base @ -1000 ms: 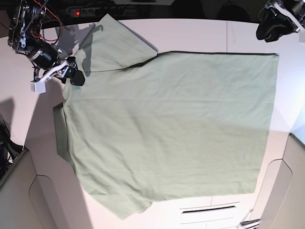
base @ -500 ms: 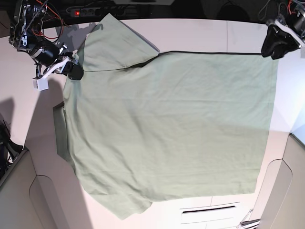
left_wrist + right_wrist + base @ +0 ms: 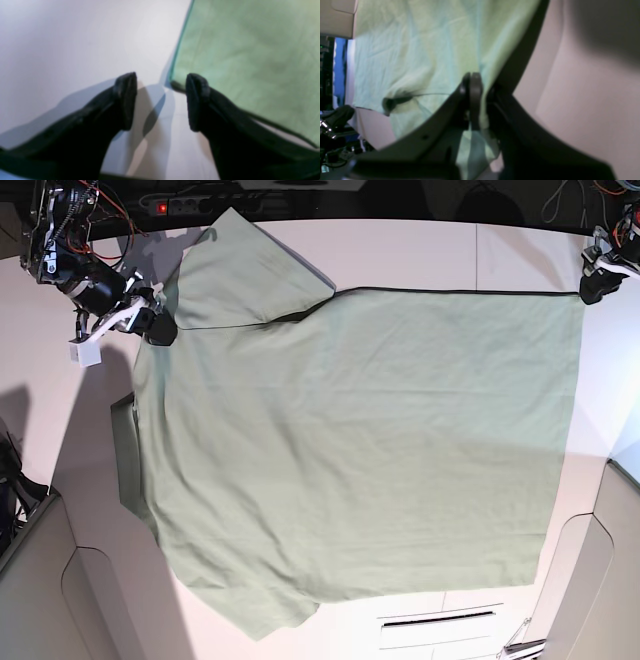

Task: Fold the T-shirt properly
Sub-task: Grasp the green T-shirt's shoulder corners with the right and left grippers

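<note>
The pale green T-shirt (image 3: 360, 440) lies spread flat on the white table (image 3: 420, 250), one sleeve pointing to the upper left. My right gripper (image 3: 155, 325) sits at the shirt's upper left edge by that sleeve. In the right wrist view this gripper (image 3: 472, 100) is shut on a fold of the T-shirt (image 3: 420, 50). My left gripper (image 3: 597, 280) hovers at the shirt's top right hem corner. In the left wrist view it (image 3: 161, 100) stands open, and the T-shirt's (image 3: 250, 62) dark-trimmed corner lies just ahead of its right finger (image 3: 197, 100).
A power strip with a red light (image 3: 165, 207) runs along the table's far edge. Beige panels stand at the lower left (image 3: 40, 580) and lower right (image 3: 610, 560). A white slotted plate (image 3: 440, 625) lies near the bottom edge.
My right gripper has shut on the shirt's edge. My left arm has come down toward the top right hem corner with its jaws widening.
</note>
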